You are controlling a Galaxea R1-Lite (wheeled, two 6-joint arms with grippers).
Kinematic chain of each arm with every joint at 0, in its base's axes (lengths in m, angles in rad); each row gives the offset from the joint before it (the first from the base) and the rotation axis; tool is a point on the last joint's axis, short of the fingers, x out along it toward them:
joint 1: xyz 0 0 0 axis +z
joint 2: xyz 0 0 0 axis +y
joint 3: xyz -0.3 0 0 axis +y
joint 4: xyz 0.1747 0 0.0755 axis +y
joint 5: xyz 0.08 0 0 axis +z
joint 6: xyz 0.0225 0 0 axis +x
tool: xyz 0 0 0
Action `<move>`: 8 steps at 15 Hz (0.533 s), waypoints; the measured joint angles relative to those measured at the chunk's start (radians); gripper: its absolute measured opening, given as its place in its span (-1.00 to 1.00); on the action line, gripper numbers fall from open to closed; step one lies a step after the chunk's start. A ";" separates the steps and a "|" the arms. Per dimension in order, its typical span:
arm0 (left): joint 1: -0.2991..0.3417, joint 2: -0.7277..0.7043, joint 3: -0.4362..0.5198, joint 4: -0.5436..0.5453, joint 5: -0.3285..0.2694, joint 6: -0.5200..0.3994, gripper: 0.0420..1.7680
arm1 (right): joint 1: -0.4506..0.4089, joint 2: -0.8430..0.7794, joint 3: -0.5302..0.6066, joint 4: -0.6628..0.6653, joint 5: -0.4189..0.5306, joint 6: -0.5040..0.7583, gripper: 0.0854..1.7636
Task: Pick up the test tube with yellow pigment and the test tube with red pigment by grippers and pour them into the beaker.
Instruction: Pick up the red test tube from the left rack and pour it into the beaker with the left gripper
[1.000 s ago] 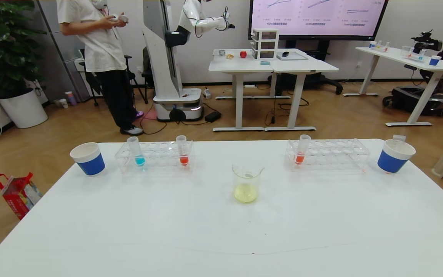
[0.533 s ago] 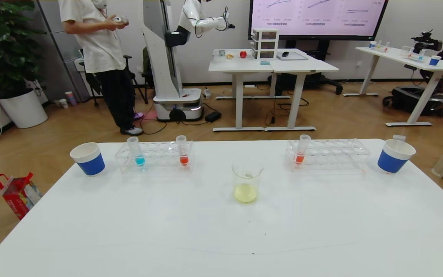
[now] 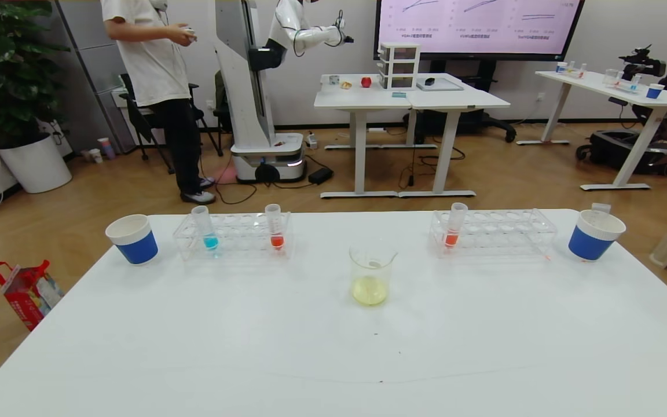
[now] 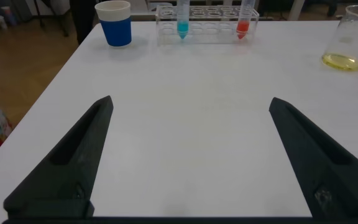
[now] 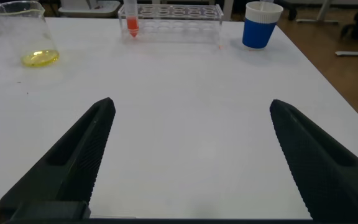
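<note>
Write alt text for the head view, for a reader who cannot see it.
A white table holds a glass beaker with yellow liquid at its centre. Behind it stand two clear racks: the left rack has a blue tube and a red tube, the right rack one red tube. A blue paper cup flanks each side; neither gripper shows.

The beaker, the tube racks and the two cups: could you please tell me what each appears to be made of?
The beaker looks like clear glass, smooth and glossy: the yellow liquid and the table show through it. Both tube racks seem clear, rigid plastic, their hole rims catching light. The cups look like matte paper, blue with white rims, though coated plastic cannot be ruled out.
</note>
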 joint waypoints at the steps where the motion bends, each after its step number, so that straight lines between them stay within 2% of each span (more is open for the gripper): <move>1: 0.000 0.000 0.000 -0.001 0.000 0.000 0.98 | 0.000 0.000 0.000 0.000 0.000 0.000 0.97; 5: 0.000 0.000 -0.013 0.004 -0.004 -0.002 0.98 | 0.000 0.000 0.000 0.000 0.000 0.000 0.97; 8: -0.005 0.060 -0.095 -0.007 -0.018 -0.002 0.98 | 0.000 0.000 0.000 0.000 0.000 0.000 0.97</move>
